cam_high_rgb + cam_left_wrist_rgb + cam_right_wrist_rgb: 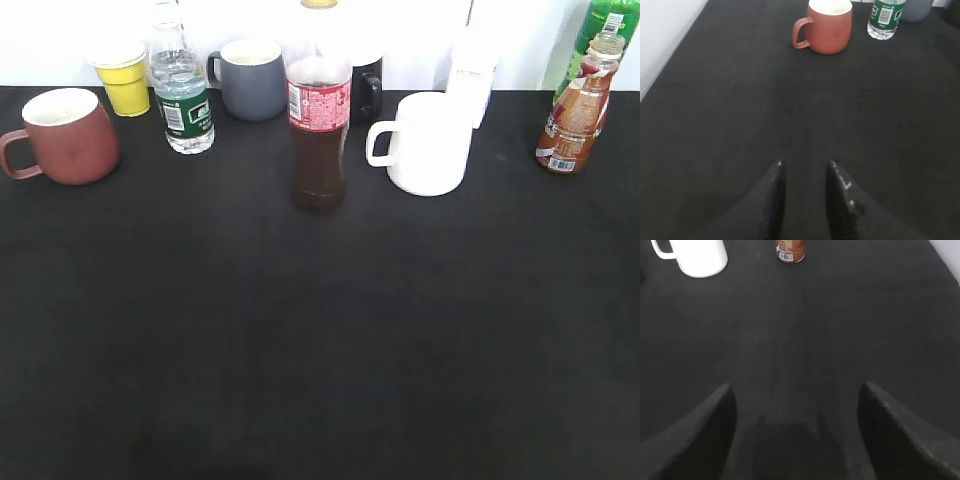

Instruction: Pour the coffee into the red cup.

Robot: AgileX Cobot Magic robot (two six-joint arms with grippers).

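Note:
The coffee bottle (575,118), clear plastic with brown liquid and an orange-brown and white label, stands upright at the far right of the black table; its base shows in the right wrist view (790,251). The red cup (68,135) stands upright at the far left, handle to the left; it also shows in the left wrist view (827,27). My left gripper (805,167) is open and empty, well short of the red cup. My right gripper (796,390) is wide open and empty, well short of the coffee bottle. Neither gripper shows in the exterior view.
Along the back stand a yellow paper cup (124,78), a green-labelled water bottle (181,95), a grey-blue mug (249,78), a red-labelled cola bottle (320,135), a black mug (366,88), a white mug (428,143) and a green bottle (603,30).

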